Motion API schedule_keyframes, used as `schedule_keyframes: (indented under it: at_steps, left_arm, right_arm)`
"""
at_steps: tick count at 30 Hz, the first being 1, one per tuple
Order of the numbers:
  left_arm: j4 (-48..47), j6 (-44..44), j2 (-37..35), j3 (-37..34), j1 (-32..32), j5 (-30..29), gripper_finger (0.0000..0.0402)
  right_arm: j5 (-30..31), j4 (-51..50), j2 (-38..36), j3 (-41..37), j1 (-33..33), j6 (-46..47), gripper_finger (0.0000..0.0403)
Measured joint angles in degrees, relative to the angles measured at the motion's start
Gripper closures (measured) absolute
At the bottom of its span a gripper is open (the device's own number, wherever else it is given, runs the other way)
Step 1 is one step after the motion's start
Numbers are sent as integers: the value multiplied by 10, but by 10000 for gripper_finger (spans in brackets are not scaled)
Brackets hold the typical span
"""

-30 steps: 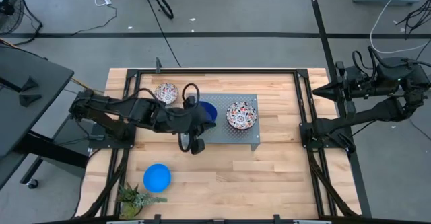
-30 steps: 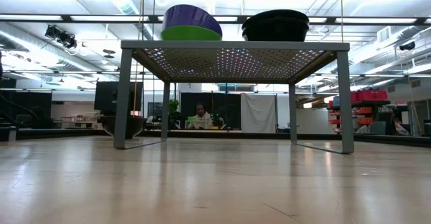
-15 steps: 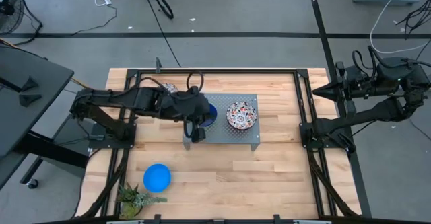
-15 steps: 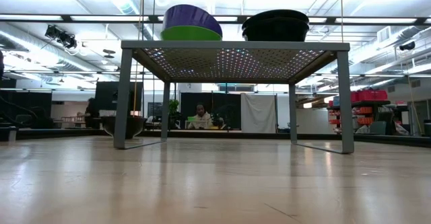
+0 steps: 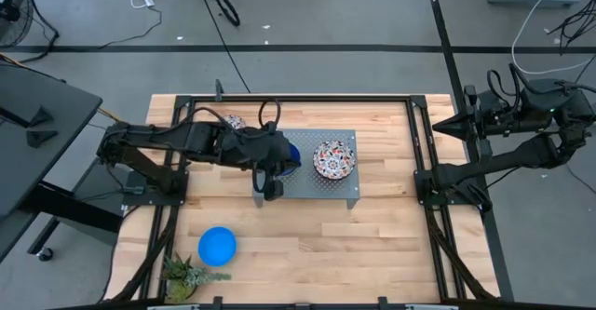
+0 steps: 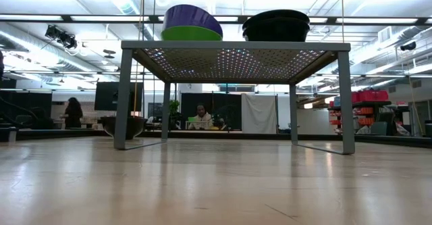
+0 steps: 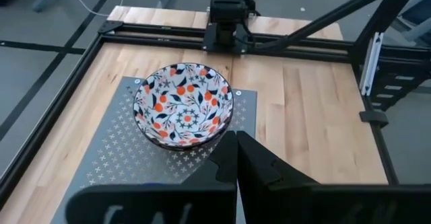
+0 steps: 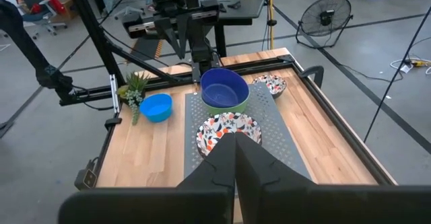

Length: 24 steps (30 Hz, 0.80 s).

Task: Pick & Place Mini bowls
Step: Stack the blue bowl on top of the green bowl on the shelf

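Spanning most of the high view lay a pale wood-plank counter (image 5: 307,226) bordered by dark rails, set on a grey floor strewn with cables (image 5: 223,7). Stood on short legs near the counter's middle: a grey perforated metal tray (image 5: 337,185). Sat at the near-left corner: a small spiky green plant (image 5: 186,275). Showed beyond the counter in the low view: a lit workshop ceiling, shelving, and a seated person (image 6: 200,115) plus a standing person (image 6: 72,111) far back.

Rested on the tray's right half: a white floral bowl (image 5: 333,158) with red-and-dark flowers, stacked on another of the same kind judging by the doubled rim in the left wrist view. Sat on the tray's left half: a dark blue bowl (image 8: 224,87) nested in a green bowl (image 8: 227,104), largely hidden from above by the left arm. Lay on the bare wood past the tray's left edge: a third floral bowl (image 8: 270,84). Sat alone near the plant: a bright blue bowl (image 5: 217,246).

Hovered at the tray's near-left edge, just beside the blue-and-green stack: the left hand (image 5: 269,188), fingers pressed together and holding nothing. Parked at the counter's right edge: the right hand (image 8: 235,143), fingers likewise closed and empty.
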Motion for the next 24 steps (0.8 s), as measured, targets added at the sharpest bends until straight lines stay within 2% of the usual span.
schedule_keyframes:
  at_steps: [24]
  left_arm:
    - [58, 17, 0, 0, 2, 10, 400]
  right_arm:
    - [0, 0, 0, 0, 0, 0, 396]
